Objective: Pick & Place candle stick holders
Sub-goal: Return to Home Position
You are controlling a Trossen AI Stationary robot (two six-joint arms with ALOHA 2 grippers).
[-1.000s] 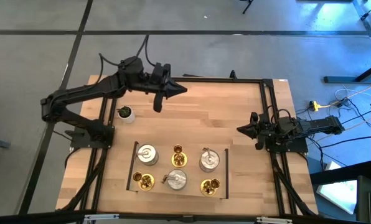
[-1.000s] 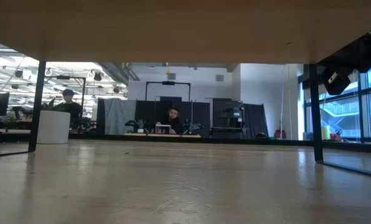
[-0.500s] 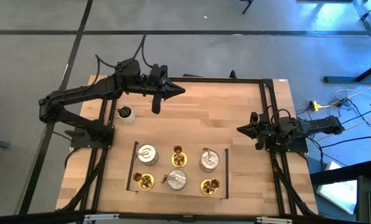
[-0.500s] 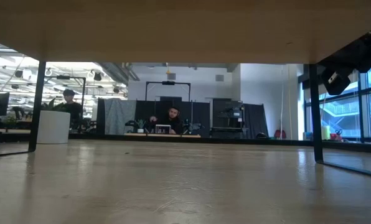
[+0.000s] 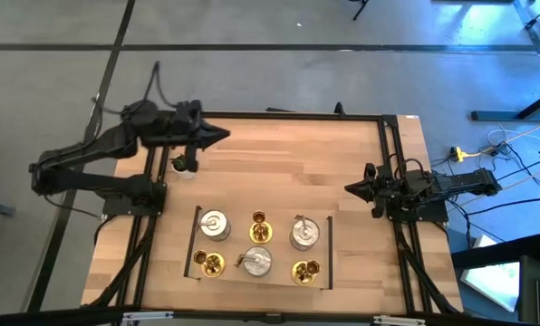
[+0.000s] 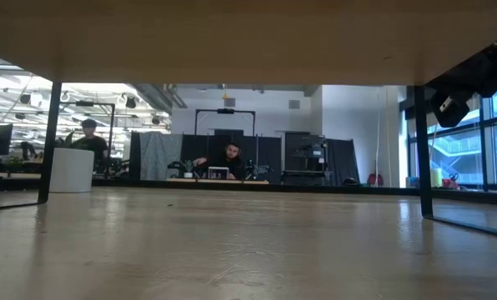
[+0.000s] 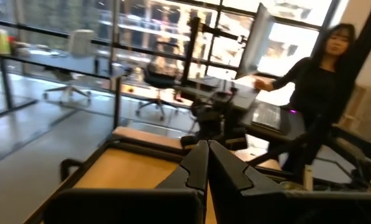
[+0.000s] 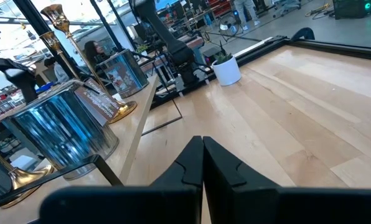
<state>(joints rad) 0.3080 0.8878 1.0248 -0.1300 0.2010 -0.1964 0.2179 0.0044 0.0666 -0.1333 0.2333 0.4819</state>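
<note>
Six candle stick holders stand on a wooden board (image 5: 279, 217) near the table's front middle. Three are squat and silver-grey (image 5: 214, 225) (image 5: 256, 261) (image 5: 304, 233); three are gold (image 5: 259, 226) (image 5: 211, 263) (image 5: 306, 270). My left gripper (image 5: 223, 136) is shut and empty, held high over the far left part of the table and pointing right; its closed fingers show in the left wrist view (image 7: 205, 152). My right gripper (image 5: 348, 188) is shut and empty at the right side, pointing left. Its wrist view (image 8: 202, 144) shows a silver holder (image 8: 67, 130) and a gold stem (image 8: 64, 37) beside it.
A small white pot with a green plant (image 5: 181, 165) stands near the table's left edge, just below my left gripper. A dark frame rail (image 5: 383, 163) runs along the table's sides. Bare wood lies between the board and the far edge. A person (image 7: 316, 87) stands beyond the table.
My left gripper has drawn back toward the table's left edge, staying shut, level and empty; it now hangs above the plant pot's side of the table. The right arm and the holders have kept still.
</note>
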